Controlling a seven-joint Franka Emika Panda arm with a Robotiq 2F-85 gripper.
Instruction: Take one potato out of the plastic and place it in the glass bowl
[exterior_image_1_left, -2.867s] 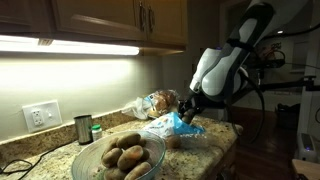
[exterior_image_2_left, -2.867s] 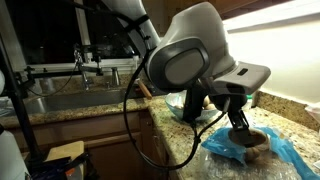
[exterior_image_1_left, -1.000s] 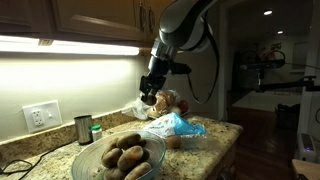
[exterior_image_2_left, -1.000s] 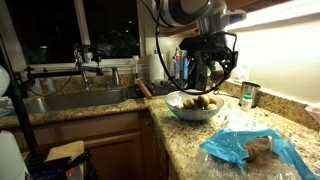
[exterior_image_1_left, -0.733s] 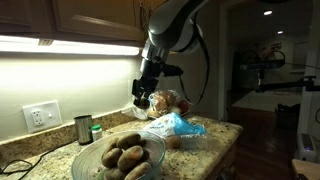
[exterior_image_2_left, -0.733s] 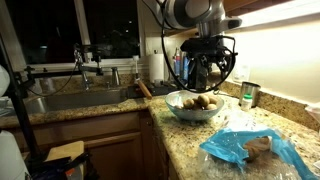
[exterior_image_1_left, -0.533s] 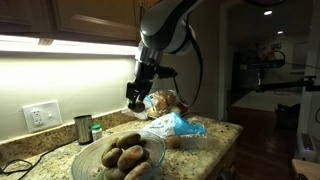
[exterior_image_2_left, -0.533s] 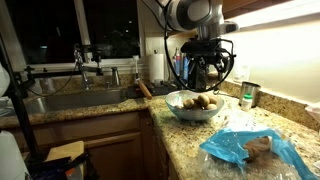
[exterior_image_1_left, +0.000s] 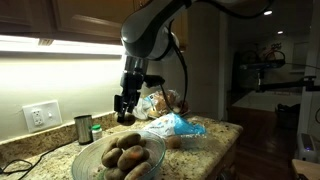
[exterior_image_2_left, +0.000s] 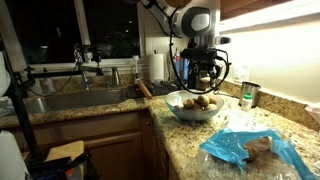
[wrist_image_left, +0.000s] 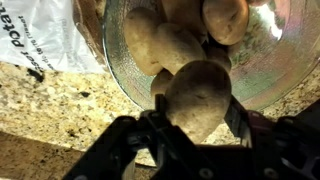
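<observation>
One potato (wrist_image_left: 200, 92) is clamped in my pincer (wrist_image_left: 196, 118), the jaws pressed against its two flanks. It hangs over the near edge of the glass bowl (wrist_image_left: 278, 62). In the wrist view, several more potatoes (wrist_image_left: 165, 40) lie in that bowl at twelve o'clock from it, and the plastic bag (wrist_image_left: 35, 40) rests on the speckled surface (wrist_image_left: 60, 110) at ten o'clock. In an exterior view my pincer (exterior_image_1_left: 125, 113) hovers just above the bowl (exterior_image_1_left: 156, 150). I judge the potato firm, fairly heavy and rounded, so it could twist in a light grip. A hold across its thick middle suits it best. The glass looks fragile, so I would lower the potato close before letting go.
</observation>
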